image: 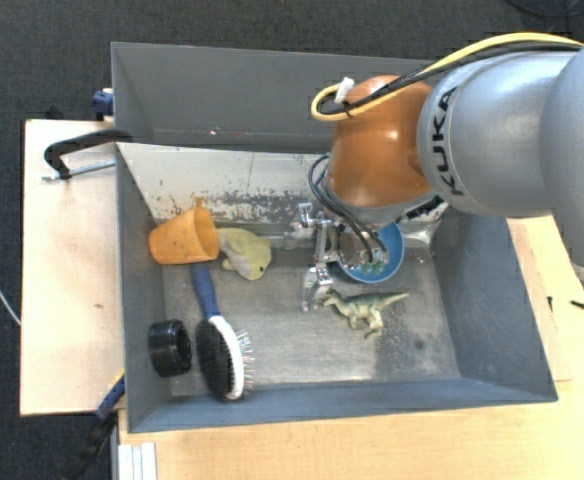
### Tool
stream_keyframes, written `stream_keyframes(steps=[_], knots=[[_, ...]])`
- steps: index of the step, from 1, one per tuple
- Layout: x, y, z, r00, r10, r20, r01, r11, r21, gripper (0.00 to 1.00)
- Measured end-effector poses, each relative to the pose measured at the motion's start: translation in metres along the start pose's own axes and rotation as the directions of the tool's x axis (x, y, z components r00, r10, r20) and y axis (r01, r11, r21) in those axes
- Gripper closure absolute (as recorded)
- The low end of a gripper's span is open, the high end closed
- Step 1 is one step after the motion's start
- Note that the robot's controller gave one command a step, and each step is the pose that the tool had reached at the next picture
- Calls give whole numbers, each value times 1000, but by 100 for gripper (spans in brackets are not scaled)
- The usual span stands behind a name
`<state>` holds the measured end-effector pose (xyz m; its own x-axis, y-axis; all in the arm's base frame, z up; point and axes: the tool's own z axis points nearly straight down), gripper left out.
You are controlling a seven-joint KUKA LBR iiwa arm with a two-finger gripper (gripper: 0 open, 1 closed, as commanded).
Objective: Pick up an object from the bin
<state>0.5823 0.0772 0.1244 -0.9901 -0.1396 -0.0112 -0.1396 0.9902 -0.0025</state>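
Note:
My gripper (317, 293) hangs in the middle of the bin, its metal fingers pointing down toward the floor. Just right of the fingertips lies a pale green toy dinosaur (364, 310), close to them but not between them. A blue round dish (390, 258) sits behind the fingers, partly hidden by the wrist. A yellowish-green lump (246, 253) lies to the left of the gripper.
An orange cup (184, 236) lies on its side at the back left. A hairbrush with a blue handle and black head (218, 348) and a black round cap (169, 347) lie at the front left. The arm's orange cover hides the bin's back right.

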Motion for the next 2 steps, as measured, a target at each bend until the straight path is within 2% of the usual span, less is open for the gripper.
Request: stream_keyframes(steps=[1, 2], knots=[[-29, 47, 47, 976, -217, -3, 217, 976, 1, 0], [-31, 48, 45, 976, -216, 6, 216, 976, -2, 100]])
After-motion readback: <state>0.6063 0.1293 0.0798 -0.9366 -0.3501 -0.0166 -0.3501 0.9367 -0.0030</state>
